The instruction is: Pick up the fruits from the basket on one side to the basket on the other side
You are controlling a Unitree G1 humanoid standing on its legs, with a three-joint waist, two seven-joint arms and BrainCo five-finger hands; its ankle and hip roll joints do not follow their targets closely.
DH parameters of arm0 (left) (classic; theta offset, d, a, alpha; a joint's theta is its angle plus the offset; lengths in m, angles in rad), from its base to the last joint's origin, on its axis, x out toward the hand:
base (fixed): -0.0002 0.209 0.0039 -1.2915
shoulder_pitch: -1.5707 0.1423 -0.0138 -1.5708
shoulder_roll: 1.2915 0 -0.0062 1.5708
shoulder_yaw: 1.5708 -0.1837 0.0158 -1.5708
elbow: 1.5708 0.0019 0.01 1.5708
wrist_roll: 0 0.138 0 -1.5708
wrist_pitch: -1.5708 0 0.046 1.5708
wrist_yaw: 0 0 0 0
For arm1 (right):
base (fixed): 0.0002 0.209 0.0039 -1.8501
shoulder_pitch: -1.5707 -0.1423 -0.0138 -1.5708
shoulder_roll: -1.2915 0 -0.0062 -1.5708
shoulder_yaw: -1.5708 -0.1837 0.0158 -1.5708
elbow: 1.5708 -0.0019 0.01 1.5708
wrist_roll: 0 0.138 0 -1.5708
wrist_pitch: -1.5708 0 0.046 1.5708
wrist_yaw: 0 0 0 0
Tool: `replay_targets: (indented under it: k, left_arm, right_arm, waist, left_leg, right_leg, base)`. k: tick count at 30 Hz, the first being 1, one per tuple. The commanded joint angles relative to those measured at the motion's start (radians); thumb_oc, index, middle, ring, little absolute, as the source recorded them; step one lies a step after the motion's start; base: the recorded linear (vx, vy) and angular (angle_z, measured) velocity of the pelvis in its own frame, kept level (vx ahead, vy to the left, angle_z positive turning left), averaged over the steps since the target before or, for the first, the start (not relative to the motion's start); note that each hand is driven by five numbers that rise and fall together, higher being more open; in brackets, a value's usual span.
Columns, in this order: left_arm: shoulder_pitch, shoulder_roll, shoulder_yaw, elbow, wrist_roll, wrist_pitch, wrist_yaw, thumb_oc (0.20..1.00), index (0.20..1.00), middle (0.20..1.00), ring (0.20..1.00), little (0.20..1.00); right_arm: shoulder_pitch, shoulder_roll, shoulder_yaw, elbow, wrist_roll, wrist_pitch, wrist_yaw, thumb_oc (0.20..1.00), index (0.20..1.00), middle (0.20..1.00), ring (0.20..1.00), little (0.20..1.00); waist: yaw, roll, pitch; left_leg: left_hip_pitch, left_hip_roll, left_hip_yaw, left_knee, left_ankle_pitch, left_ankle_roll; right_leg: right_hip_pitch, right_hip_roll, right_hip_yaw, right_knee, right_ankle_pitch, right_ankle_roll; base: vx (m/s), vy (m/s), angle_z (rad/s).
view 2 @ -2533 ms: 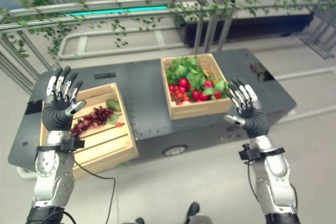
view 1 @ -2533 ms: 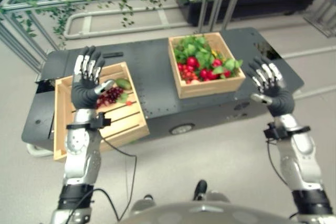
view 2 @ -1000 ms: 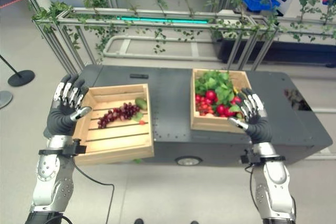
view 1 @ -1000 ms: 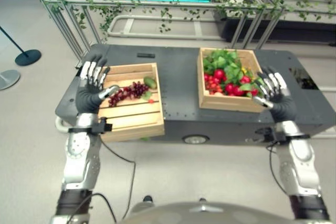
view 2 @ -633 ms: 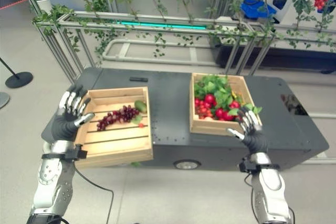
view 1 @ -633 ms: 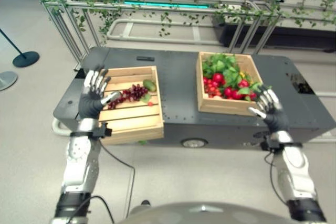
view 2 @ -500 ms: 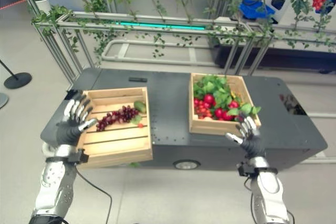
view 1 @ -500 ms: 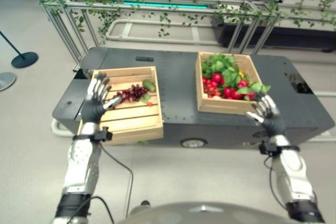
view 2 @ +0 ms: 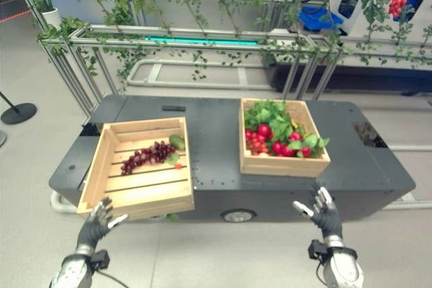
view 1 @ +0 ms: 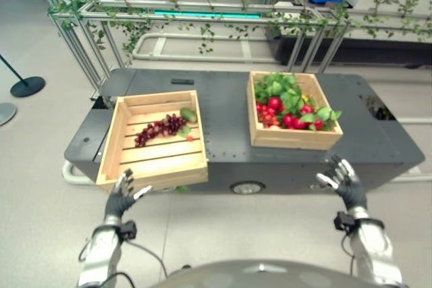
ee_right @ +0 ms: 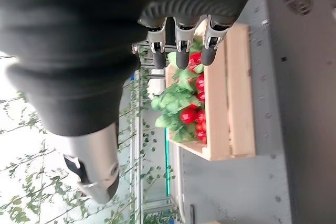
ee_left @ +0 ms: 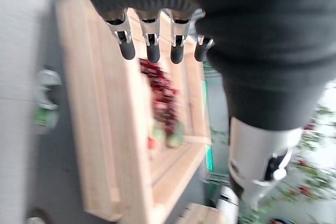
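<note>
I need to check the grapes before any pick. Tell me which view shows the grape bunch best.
The left eye view: the grape bunch lies unobstructed in the left crate. The right eye view shows it equally whole, about the same size; the left wrist view shows it blurred past the left hand.

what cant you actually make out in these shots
- Right crate: leaves cover the fruit underneath, so their kinds and number stay unclear in the eye views.
- Left crate: the small red item by the grapes is too small to identify.
- Left wrist view: blurred.

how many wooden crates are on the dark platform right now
2. The slatted crate with grapes sits at the platform's left, its front overhanging the edge; the crate full of leaves and red fruit sits at the right.
</note>
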Motion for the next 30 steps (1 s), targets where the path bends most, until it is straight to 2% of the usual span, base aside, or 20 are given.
replay_targets:
  k: [1,2,8,14,16,18,24,30]
  left_arm:
    - [-0.066,-0.001,0.002,0.051,0.052,-0.049,0.016,1.0,1.0,1.0,1.0,1.0]
    - [-0.067,-0.001,0.002,0.051,0.052,-0.049,0.016,1.0,1.0,1.0,1.0,1.0]
    - [-0.105,-0.026,-0.031,0.284,0.13,-0.022,0.064,1.0,1.0,1.0,1.0,1.0]
    - [-0.134,-0.071,-0.04,0.5,0.153,0.049,0.073,1.0,1.0,1.0,1.0,1.0]
    - [-0.139,-0.077,-0.045,0.511,0.15,0.057,0.069,1.0,1.0,1.0,1.0,1.0]
    - [-0.155,-0.101,-0.06,0.567,0.159,0.098,0.067,1.0,1.0,1.0,1.0,1.0]
    - [-0.16,-0.131,-0.089,0.607,0.145,0.145,0.019,1.0,1.0,1.0,1.0,1.0]
    - [-0.16,-0.132,-0.107,0.599,0.148,0.154,0.012,1.0,1.0,1.0,1.0,1.0]
  right_arm:
    - [-0.035,-0.037,-0.023,0.029,-0.012,-0.057,-0.005,1.0,1.0,1.0,1.0,1.0]
    - [-0.035,-0.037,-0.023,0.029,-0.012,-0.057,-0.005,1.0,1.0,1.0,1.0,1.0]
    - [-0.066,-0.049,0.108,0.364,-0.111,-0.022,-0.045,1.0,1.0,1.0,1.0,1.0]
    - [-0.142,-0.036,0.192,0.708,-0.177,0.039,-0.09,1.0,1.0,1.0,1.0,1.0]
    - [-0.153,-0.03,0.201,0.743,-0.178,0.048,-0.092,1.0,1.0,1.0,1.0,1.0]
    - [-0.174,-0.011,0.22,0.873,-0.195,0.09,-0.089,1.0,1.0,1.0,1.0,1.0]
    - [-0.191,0.004,0.228,0.937,-0.189,0.131,-0.063,1.0,1.0,1.0,1.0,1.0]
    - [-0.203,0.003,0.235,0.935,-0.189,0.139,-0.064,1.0,1.0,1.0,1.0,1.0]
  waist:
    - [0.006,0.013,0.038]
    - [0.006,0.013,0.038]
    - [0.009,0.008,0.048]
    - [0.013,0.008,0.046]
    - [0.015,0.008,0.044]
    - [0.016,0.009,0.036]
    - [0.015,0.014,0.024]
    - [0.015,0.017,0.019]
  left_leg:
    - [0.0,-0.078,0.046,0.013,-0.071,0.066]
    - [-0.002,-0.078,0.046,0.013,-0.07,0.066]
    - [-0.009,-0.077,0.044,0.013,-0.067,0.064]
    - [-0.003,-0.078,0.043,0.012,-0.071,0.066]
    - [-0.002,-0.078,0.042,0.012,-0.072,0.067]
    - [0.005,-0.078,0.039,0.009,-0.074,0.067]
    - [0.017,-0.08,0.036,0.007,-0.077,0.067]
    - [0.022,-0.079,0.037,0.006,-0.077,0.067]
  right_leg:
    - [-0.028,0.042,-0.013,0.123,-0.104,0.018]
    - [-0.029,0.042,-0.013,0.123,-0.104,0.018]
    - [-0.034,0.045,-0.013,0.122,-0.101,0.017]
    - [-0.023,0.047,-0.009,0.115,-0.102,0.014]
    - [-0.021,0.048,-0.009,0.115,-0.103,0.013]
    - [-0.011,0.05,-0.013,0.106,-0.103,0.011]
    - [0.006,0.051,-0.016,0.096,-0.106,0.008]
    - [0.014,0.051,-0.015,0.089,-0.107,0.007]
  base:
    - [0.0,0.0,0.0]
    - [0.0,0.0,0.0]
    - [0.0,0.0,0.0]
    - [0.0,0.0,0.0]
    - [0.0,0.0,0.0]
    - [0.02,-0.001,0.01]
    - [0.01,0.0,0.0]
    - [0.0,0.0,0.0]
